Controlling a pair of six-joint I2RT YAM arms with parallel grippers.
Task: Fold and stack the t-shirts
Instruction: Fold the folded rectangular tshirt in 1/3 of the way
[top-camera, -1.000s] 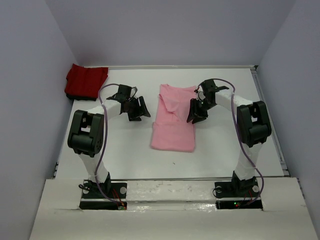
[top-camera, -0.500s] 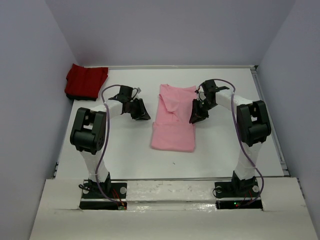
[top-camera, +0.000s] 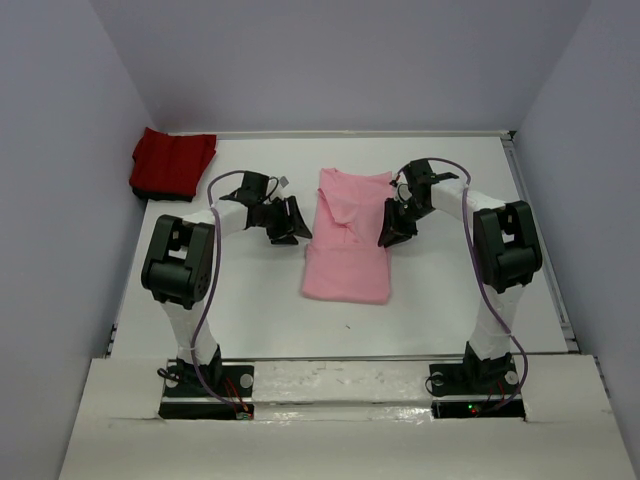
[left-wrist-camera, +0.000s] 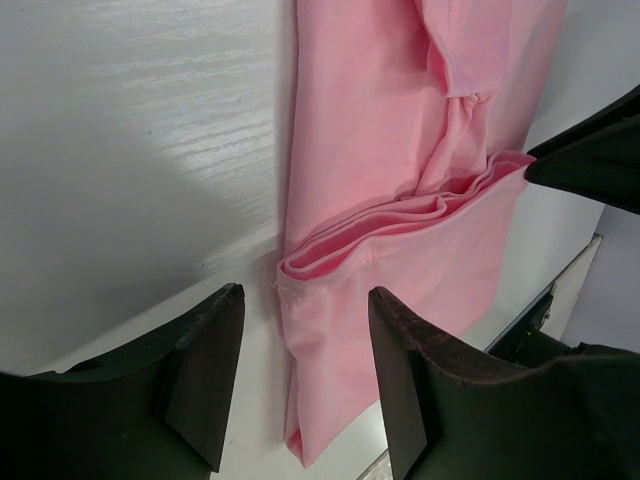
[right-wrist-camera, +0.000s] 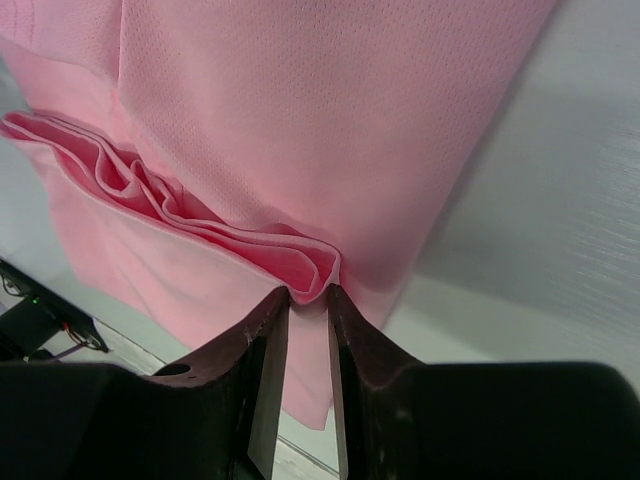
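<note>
**Item 1: pink t-shirt (top-camera: 345, 250)**
- Look: light pink, fine mesh knit, matte. Lies flat on the white desk (top-camera: 250, 300) as a long narrow strip with the sides turned in and the collar end away from the arm bases. Near end already folded up over the rest, its layered free edge lying across the middle.
- Place: between the two tools. Left edge directly ahead of the left tool (left-wrist-camera: 305, 295); right edge at the tips of the right tool (right-wrist-camera: 308, 290). Free edge running from one tool across to the other.
- Handling (judged): very light, limp, no stiffness of its own. Not fragile. Likely to sag and slip open if lifted by a single layer.
- Hold (judged): best taken at both ends of the free edge, all layers in one pinch, both sides kept level so the fold carries over evenly.

**Left tool:** fingers spread wide, straddling the end of the free edge at the left hem. Nothing held.

**Right tool:** fingers drawn to a narrow slit, tips against the end of the free edge. Cloth nipped or merely touched: cannot tell.

**Item 2: red t-shirt (top-camera: 172, 162)**
- Look: deep red, a compact bundle.
- Place: far corner of the desk, well to the left of the left tool, apart from both tools.
- Handling (judged): equally soft.
</note>
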